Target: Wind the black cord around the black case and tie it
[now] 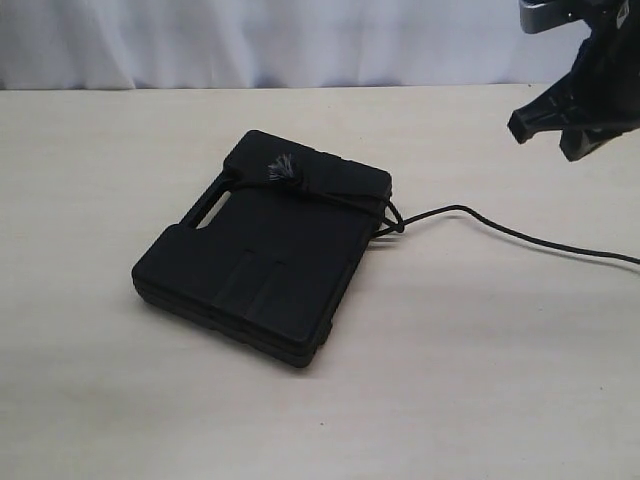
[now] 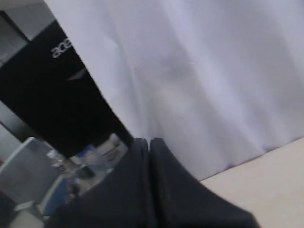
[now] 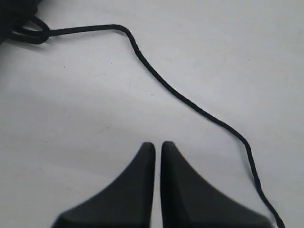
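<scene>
The black case point(image 1: 260, 270) lies flat in the middle of the table, its slot handle toward the left. The black cord point(image 1: 480, 218) crosses the case's far end, with a frayed grey tuft point(image 1: 280, 170) on top and a looped knot point(image 1: 393, 222) at the case's right edge. From there it trails right, off the frame. My right gripper point(image 1: 545, 135) hovers at the upper right, well clear of the case. In the right wrist view this gripper point(image 3: 157, 145) is shut and empty, above the table beside the cord point(image 3: 190, 102). My left gripper point(image 2: 148, 141) is shut, empty, and faces the curtain.
A white curtain point(image 1: 300, 40) hangs behind the beige table point(image 1: 450, 380). In the left wrist view a black Acer-branded box point(image 2: 47, 95) and some blurred clutter point(image 2: 90, 161) stand beyond the table's edge.
</scene>
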Robot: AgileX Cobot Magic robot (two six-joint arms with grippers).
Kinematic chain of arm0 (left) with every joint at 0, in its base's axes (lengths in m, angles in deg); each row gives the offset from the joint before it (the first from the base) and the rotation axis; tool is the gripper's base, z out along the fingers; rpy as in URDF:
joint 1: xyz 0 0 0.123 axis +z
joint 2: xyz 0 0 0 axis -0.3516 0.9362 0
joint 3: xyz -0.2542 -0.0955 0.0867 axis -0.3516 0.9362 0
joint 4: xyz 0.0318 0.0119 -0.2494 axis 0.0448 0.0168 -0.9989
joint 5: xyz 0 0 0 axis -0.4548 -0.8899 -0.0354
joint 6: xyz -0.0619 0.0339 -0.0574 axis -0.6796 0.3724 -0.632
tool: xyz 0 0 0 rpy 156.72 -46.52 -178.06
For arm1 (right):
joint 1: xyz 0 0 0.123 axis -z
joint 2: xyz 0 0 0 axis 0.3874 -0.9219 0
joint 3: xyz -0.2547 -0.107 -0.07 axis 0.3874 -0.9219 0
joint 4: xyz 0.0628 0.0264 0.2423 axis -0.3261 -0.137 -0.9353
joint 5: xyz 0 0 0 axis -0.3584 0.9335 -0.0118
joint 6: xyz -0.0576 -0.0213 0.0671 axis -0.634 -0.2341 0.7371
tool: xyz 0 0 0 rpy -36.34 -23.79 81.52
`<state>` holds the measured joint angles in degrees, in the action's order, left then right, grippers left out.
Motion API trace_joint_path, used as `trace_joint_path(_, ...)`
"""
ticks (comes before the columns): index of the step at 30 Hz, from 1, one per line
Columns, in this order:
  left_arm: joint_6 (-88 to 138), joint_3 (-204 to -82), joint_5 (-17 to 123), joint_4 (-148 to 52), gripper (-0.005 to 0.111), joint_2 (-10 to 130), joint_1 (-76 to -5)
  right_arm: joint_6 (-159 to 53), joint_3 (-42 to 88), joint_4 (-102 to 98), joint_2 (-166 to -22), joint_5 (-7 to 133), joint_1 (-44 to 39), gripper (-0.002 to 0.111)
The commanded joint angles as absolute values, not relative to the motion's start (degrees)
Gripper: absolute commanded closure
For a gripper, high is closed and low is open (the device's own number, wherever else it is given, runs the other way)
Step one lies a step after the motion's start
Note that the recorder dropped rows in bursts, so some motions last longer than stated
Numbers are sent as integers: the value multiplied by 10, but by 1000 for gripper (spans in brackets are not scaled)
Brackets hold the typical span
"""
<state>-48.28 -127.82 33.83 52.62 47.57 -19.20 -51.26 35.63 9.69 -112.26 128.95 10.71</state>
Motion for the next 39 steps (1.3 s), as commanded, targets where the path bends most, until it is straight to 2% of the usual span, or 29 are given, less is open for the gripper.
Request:
trace_joint_path(1, -402, -1279, 335, 441, 107, 480, -194, -511, 353, 106, -1119, 1264, 109, 104)
trace_joint_path(3, -374, -1302, 300, 317, 107, 499, -200, -511, 353, 106, -1119, 1263, 109, 104)
trace_joint_path(8, 10, -1432, 106, -123, 107, 582, -232, -511, 353, 106, -1119, 1265, 109, 104)
trace_joint_path(11, 108, -1461, 94, -323, 107, 592, -233, -511, 353, 106, -1119, 1266, 109, 104)
trace_joint_path(14, 156, -1431, 114, -437, 107, 564, -233, -493, 339, 106, -1111, 1261, 109, 104)
trace_joint_path(19, 212, -1328, 175, -541, 107, 459, -233, -468, 286, 110, -1074, 1209, 109, 104)
trace_joint_path(25, 213, -1230, 213, -548, 107, 297, -233, -442, 171, 110, -969, 1113, 109, 104)
trace_joint_path(32, 207, -1161, 267, -575, 107, 178, -233, -441, -24, 155, -754, 869, 109, 104)
trace_joint_path(39, 207, -1151, 286, -574, 107, 163, -233, -441, -171, 155, -582, 632, 109, 104)
